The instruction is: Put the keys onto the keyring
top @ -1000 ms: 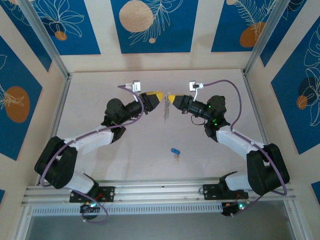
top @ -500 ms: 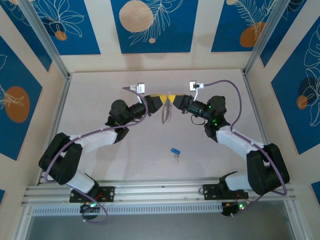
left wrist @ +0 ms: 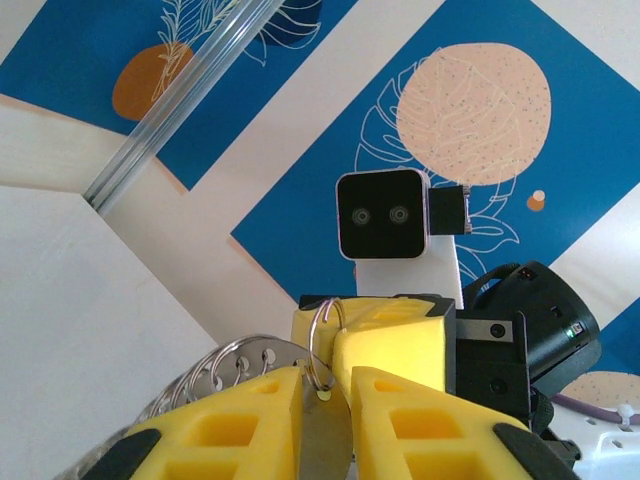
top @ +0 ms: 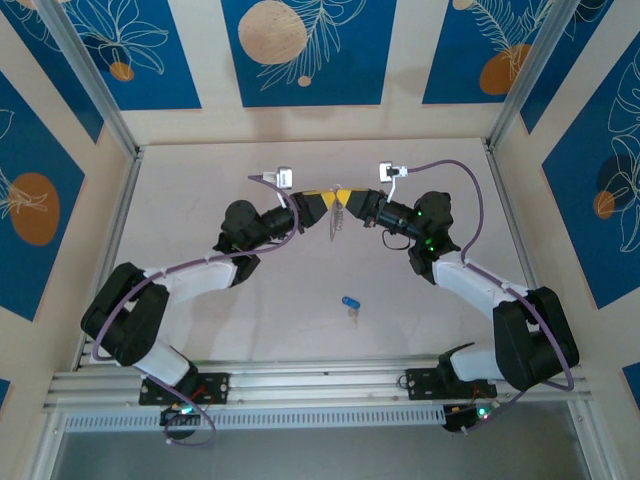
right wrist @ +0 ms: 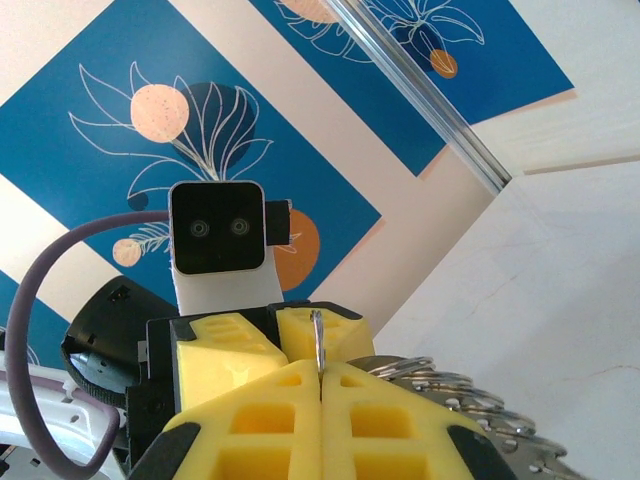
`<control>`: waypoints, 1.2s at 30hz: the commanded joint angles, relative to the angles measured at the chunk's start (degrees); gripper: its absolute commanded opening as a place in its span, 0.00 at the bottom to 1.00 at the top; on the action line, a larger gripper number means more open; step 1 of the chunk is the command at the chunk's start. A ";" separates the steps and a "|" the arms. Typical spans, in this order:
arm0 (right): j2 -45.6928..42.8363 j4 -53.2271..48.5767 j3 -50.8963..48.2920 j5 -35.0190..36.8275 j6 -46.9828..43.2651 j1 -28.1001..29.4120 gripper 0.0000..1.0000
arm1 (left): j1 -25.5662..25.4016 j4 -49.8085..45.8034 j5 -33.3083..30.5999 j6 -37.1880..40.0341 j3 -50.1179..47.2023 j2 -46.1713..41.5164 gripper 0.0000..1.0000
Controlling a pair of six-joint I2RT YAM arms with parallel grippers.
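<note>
As the right gripper (right wrist: 320, 372) pinches the keyring (right wrist: 452, 388), we should square the left gripper (left wrist: 325, 388) on its grey plate (left wrist: 322, 440); the jaws stand narrow, but whether they grip we cannot tell.

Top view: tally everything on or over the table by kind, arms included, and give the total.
Robot arms: 2
Wrist cameras: 2
Blue key: 1
Keyring: 1
Total: 6
</note>
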 commanded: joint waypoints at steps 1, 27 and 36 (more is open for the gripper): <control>0.31 2.49 -0.11 0.39 0.14 0.31 0.00 | -0.76 3.60 0.58 0.13 1.93 1.09 0.20; -0.03 2.24 -0.45 -0.52 -0.13 -0.08 0.00 | -1.06 8.51 0.14 -0.18 2.49 2.83 0.16; -0.14 2.19 -0.61 -0.59 -0.16 -0.12 0.00 | -0.99 10.11 -0.30 -0.60 2.27 3.28 0.23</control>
